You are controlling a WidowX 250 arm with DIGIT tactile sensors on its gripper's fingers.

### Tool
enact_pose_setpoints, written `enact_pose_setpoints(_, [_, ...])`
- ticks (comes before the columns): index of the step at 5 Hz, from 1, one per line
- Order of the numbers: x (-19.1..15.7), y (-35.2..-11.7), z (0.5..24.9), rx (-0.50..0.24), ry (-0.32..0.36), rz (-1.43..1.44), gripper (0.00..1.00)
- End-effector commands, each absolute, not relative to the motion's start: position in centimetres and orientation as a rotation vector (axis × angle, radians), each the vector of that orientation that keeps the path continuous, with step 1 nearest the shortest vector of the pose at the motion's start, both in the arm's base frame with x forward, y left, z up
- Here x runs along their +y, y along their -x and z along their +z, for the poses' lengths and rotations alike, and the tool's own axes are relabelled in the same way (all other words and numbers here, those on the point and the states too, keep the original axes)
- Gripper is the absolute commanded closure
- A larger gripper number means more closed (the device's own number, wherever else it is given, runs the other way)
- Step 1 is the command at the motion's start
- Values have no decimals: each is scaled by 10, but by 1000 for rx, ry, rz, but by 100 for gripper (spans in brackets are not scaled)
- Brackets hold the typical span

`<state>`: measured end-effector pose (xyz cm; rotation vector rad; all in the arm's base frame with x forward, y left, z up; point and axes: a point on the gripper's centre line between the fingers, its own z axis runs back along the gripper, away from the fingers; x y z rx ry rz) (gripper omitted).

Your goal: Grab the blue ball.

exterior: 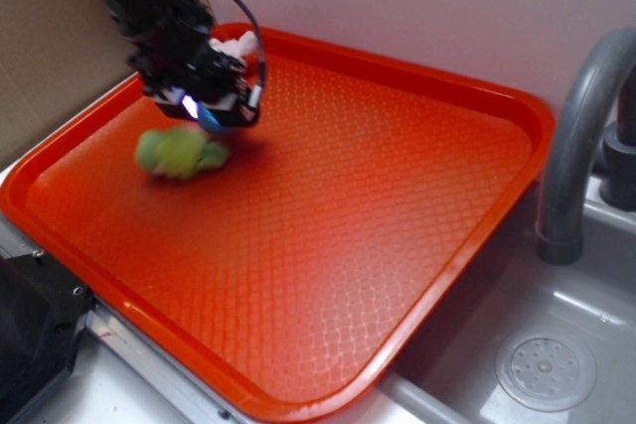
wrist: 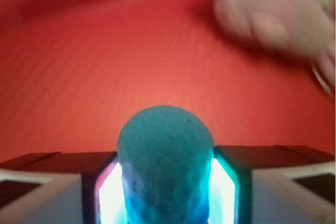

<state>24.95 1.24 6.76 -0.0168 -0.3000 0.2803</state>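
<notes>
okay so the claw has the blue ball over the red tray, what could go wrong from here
1. The blue ball bulges out ahead of the claw and is soft, so it might slip out on a fast lift.
2. The yellow-green plush toy lies on the red tray right beside the claw; a sideways move could knock it.
3. The pink plush toy lies close ahead and could be bumped too.
</notes>
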Motion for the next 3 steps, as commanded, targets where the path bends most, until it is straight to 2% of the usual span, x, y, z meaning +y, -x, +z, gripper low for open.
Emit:
enact_pose_setpoints(1, [-51, -236, 185, -322, 39, 65, 100])
enact_pose_setpoints(2, [-53, -250, 212, -165, 128, 52, 100])
enact_pose_setpoints(3, [-53, -252, 207, -149, 108, 68, 100])
